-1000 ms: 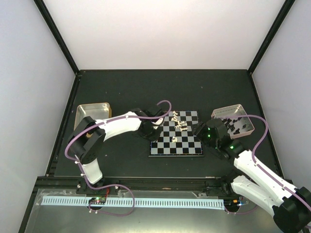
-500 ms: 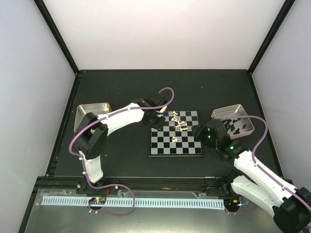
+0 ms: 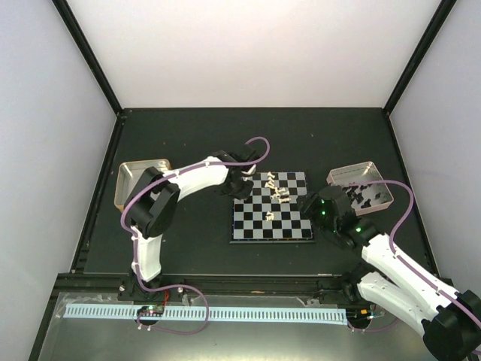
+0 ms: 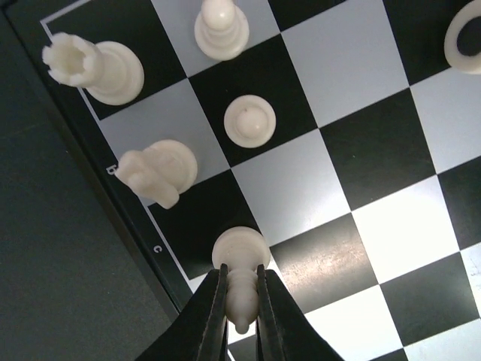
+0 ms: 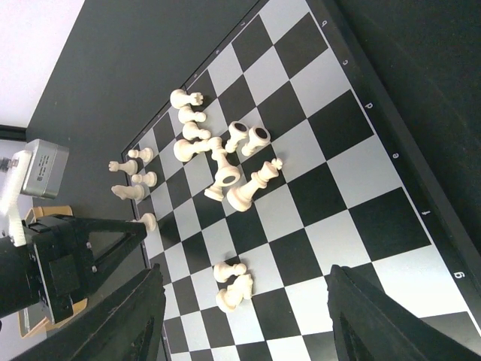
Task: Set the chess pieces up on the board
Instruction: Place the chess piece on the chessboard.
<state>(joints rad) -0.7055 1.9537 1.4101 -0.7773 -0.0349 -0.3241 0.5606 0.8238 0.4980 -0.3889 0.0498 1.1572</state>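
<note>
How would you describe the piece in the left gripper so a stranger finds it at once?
Find the lettered edge of the board. From the corner rook, pass the knight; the next cream piece, by letter c, is it. It alone is pinched in the left gripper.

Cream chess pieces (image 4: 249, 120) on black-and-grey checked board (image 4: 376, 150)

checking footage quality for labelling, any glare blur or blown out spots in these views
Top external: back wall blown out white, chess pieces too small to resolve on the board. Left wrist: crisp, though pale squares glare bottom right; the left pincer is a dark silhouette. Right wrist: pieces sharp, right pincer fingers dark and soft, top-left corner overexposed.
</note>
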